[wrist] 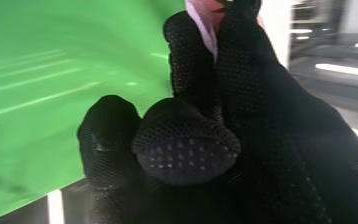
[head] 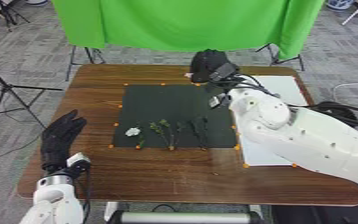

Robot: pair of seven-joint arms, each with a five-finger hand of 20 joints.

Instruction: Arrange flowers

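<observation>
My right hand (head: 211, 65) is over the far edge of the table, with a bit of the pink flower (head: 189, 75) at its left side. In the right wrist view, my right hand (wrist: 186, 155) has the pink flower (wrist: 208, 21) pinched between its fingers; most of the flower is hidden behind them. My left hand (head: 60, 137) is held open with straight fingers above the table's left edge. On the dark mat (head: 162, 102) lie a white flower (head: 133, 132), green sprigs (head: 167, 131) and darker stems (head: 198, 132), all along the near part.
A white board (head: 269, 157) lies on the table's right side, partly under my right arm. Small orange markers line the mat. Beyond the table (head: 113, 180) hangs a green cloth (head: 184, 25), with tripod stands around.
</observation>
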